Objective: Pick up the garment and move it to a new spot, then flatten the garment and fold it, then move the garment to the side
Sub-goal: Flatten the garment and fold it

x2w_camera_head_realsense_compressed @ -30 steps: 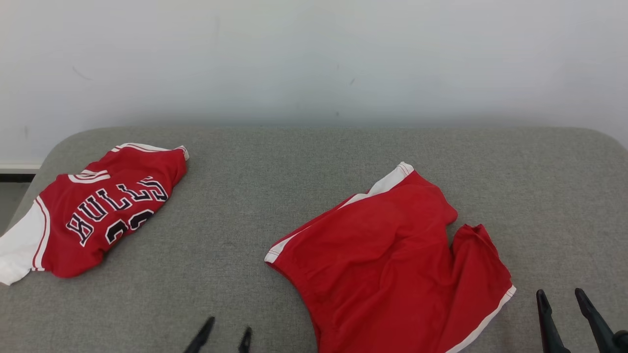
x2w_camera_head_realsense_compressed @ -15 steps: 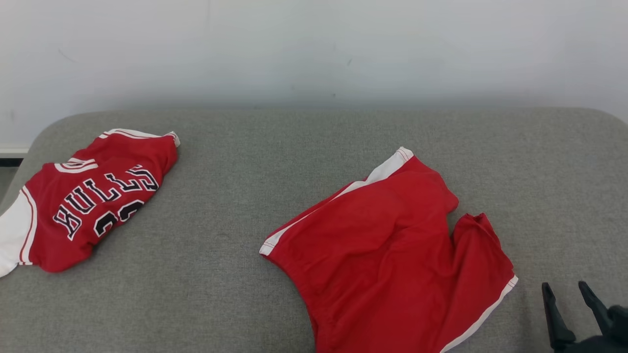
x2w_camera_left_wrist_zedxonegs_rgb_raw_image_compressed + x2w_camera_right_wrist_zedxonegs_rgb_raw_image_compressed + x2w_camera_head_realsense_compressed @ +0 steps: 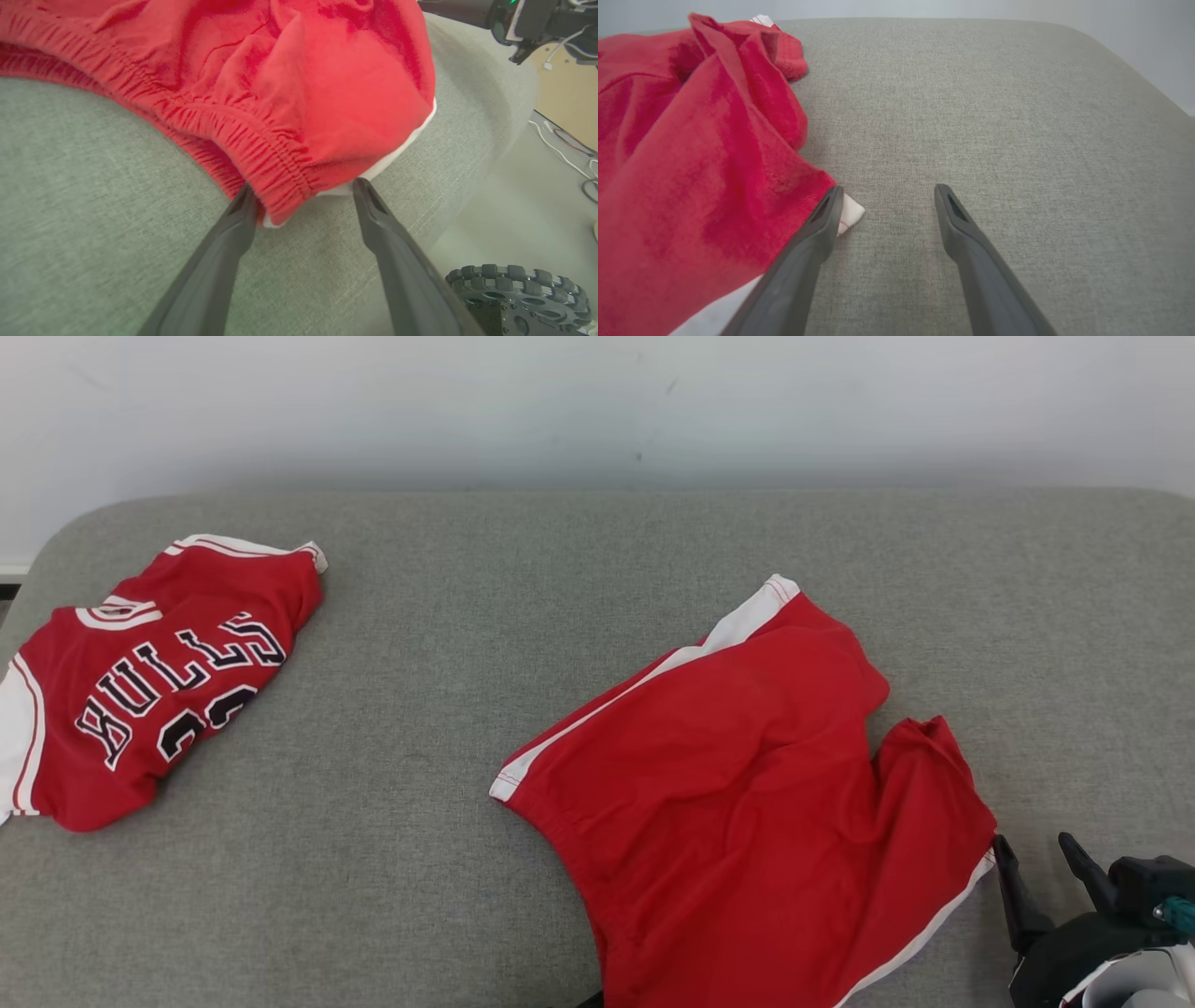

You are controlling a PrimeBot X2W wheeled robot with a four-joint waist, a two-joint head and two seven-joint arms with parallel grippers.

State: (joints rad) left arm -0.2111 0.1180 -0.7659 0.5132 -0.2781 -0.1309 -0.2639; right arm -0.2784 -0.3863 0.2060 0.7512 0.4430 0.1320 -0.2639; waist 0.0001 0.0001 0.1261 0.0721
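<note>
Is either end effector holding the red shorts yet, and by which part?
Nothing is held. The left end effector is open around the waistband corner of the red shorts; the right end effector is open beside their white-trimmed hem corner.

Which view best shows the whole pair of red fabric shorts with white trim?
Head view: the red shorts lie nearly whole in frame. Left wrist view gives the elastic waistband corner; right wrist view, one crumpled leg.

From the head we are looking down on the red shorts from farther off; our left wrist camera is facing their waistband closely, the right one is skimming low beside their hem; all three are sharing them.
</note>
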